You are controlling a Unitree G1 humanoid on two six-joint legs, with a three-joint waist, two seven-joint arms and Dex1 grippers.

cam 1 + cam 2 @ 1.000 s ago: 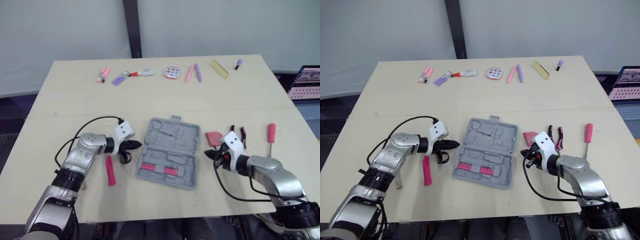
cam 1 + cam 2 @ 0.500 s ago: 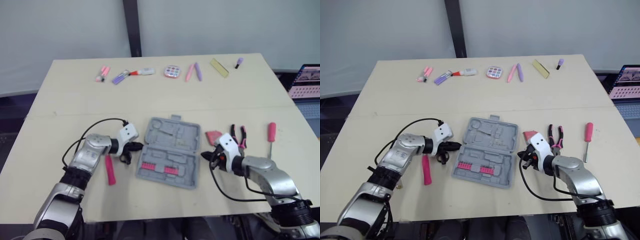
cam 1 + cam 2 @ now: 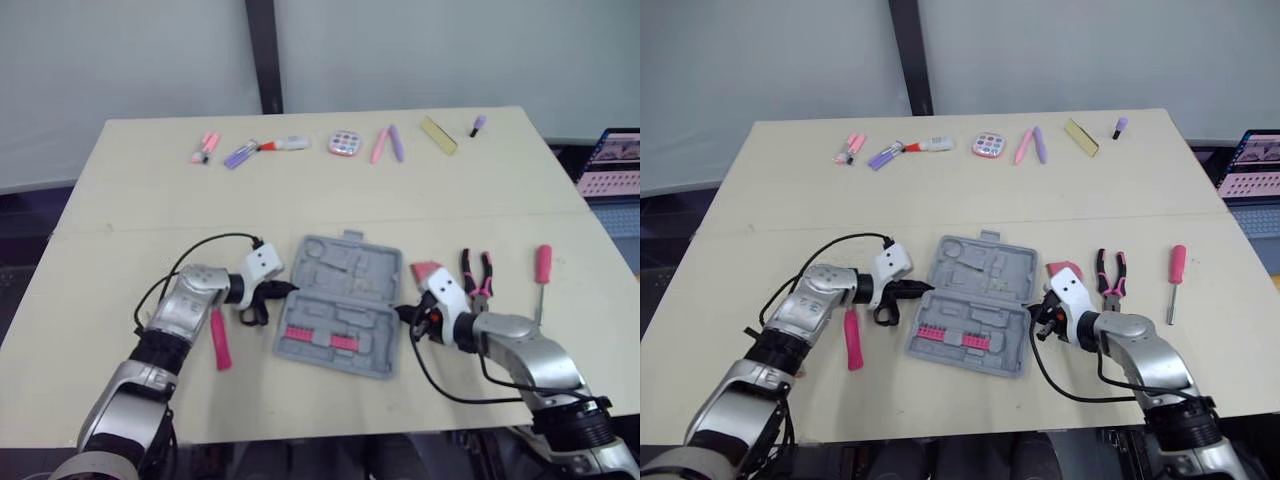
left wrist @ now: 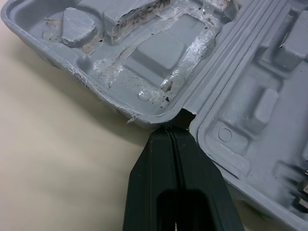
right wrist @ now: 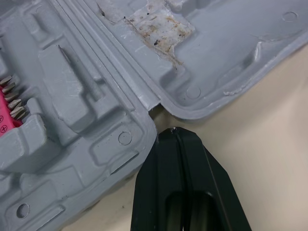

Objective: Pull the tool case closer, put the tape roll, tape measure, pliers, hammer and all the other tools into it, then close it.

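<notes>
The grey tool case (image 3: pixel 340 305) lies open and flat at the table's middle, with a row of pink bits (image 3: pixel 318 338) in its near half. My left gripper (image 3: pixel 283 290) is shut, its tip (image 4: pixel 175 127) touching the hinge notch on the case's left edge (image 4: pixel 159 53). My right gripper (image 3: pixel 402 315) is shut too, its tip (image 5: pixel 173 131) just short of the hinge notch on the right edge (image 5: pixel 216 53). A pink-handled tool (image 3: pixel 219 340) lies left of the case. The pink tape measure (image 3: pixel 427 272), pliers (image 3: pixel 478 272) and pink-handled screwdriver (image 3: pixel 541 270) lie to its right.
Along the table's far side runs a row of small items: pink and purple markers (image 3: pixel 240 152), a round pink case (image 3: pixel 344 143), pens (image 3: pixel 388 144), a yellow strip (image 3: pixel 438 136). A laptop (image 3: pixel 610 165) sits off the right edge.
Both grippers closed in on the case: the left moved right to its left edge, the right moved left to its right edge. The case has not shifted.
</notes>
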